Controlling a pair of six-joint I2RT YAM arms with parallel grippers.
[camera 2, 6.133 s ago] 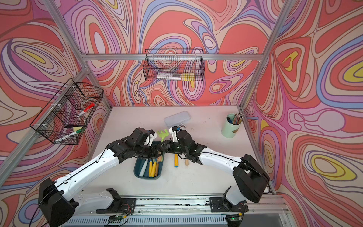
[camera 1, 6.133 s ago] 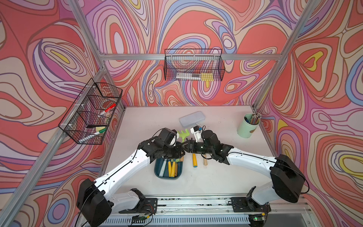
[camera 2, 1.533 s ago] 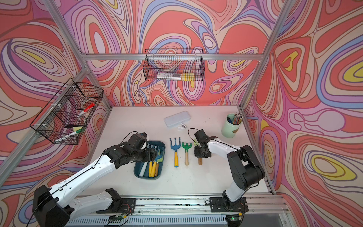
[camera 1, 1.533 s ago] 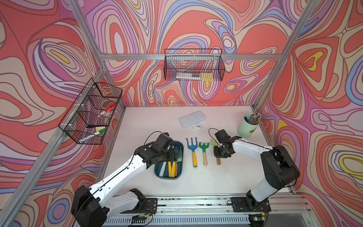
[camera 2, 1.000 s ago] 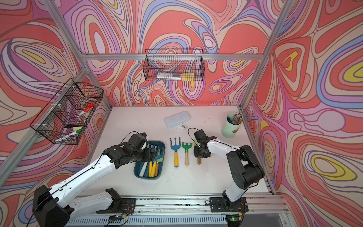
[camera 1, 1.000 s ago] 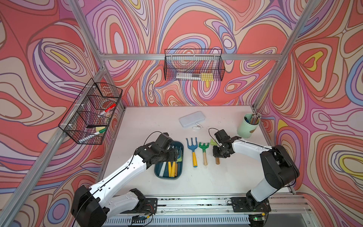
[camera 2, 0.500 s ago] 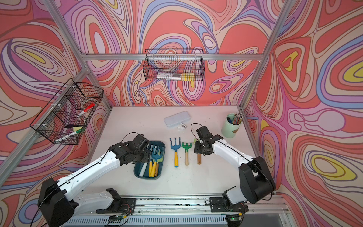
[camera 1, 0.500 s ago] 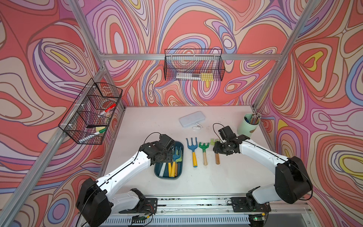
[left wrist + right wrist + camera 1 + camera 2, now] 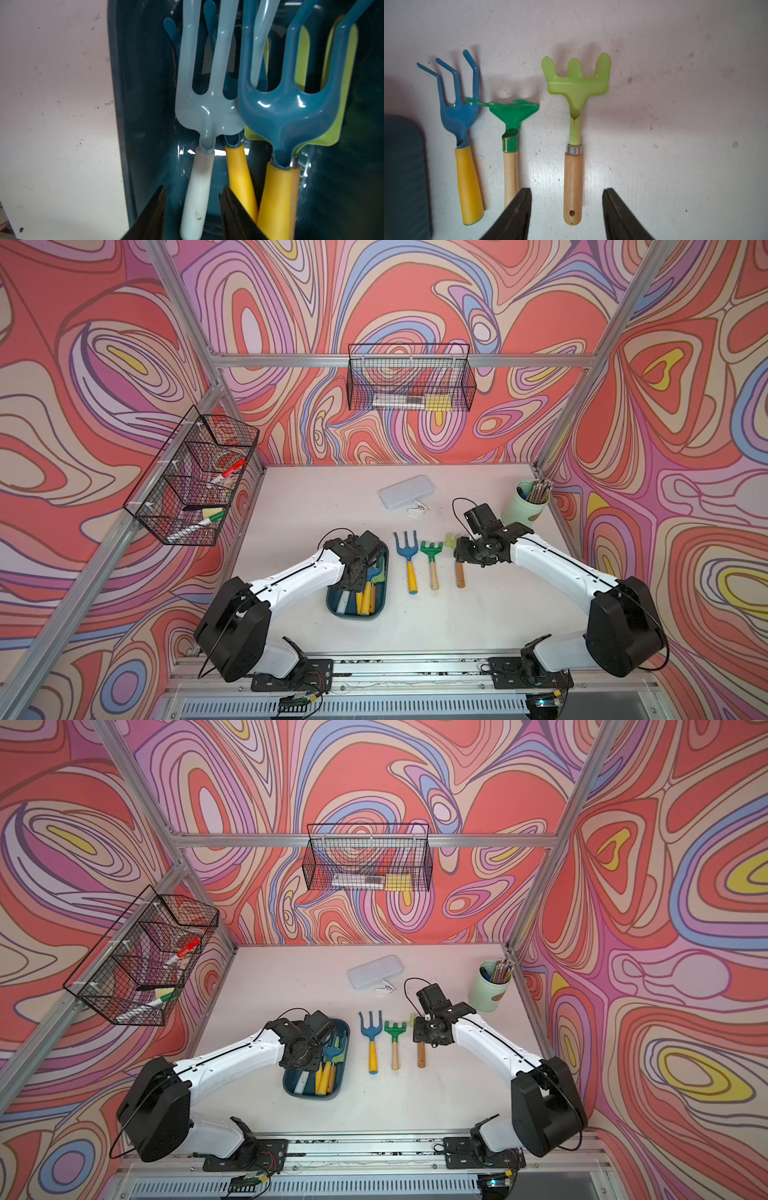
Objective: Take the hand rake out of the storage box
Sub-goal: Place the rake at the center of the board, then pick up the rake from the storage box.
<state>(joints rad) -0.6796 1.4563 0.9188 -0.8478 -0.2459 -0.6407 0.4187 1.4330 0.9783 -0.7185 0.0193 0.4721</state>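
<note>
Pale handle point(image 9: 198, 187) lies between storage box point(image 9: 124, 104) wall and close yellow handles point(image 9: 239, 176).

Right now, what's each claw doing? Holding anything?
Left gripper: open, fingers either side of the white-handled hand rake, nothing held.
Right gripper: open, holding nothing, over the handle of the lime rake.

Box point(image 9: 353, 615) on table point(image 9: 316, 497), left of centre, tools point(image 9: 365, 601) lying in it, heads to the back. Right of box, side by side: fork point(image 9: 410, 572), middle rake point(image 9: 433, 572), end rake point(image 9: 459, 577), handles fwd. Behind them case point(image 9: 407, 497), clip point(image 9: 417, 511) just in front. Cup point(image 9: 519, 515) w/ pencils point(image 9: 538, 491) back right. Left basket point(image 9: 191, 481) & back basket point(image 9: 409, 381) hang on walls.
</note>
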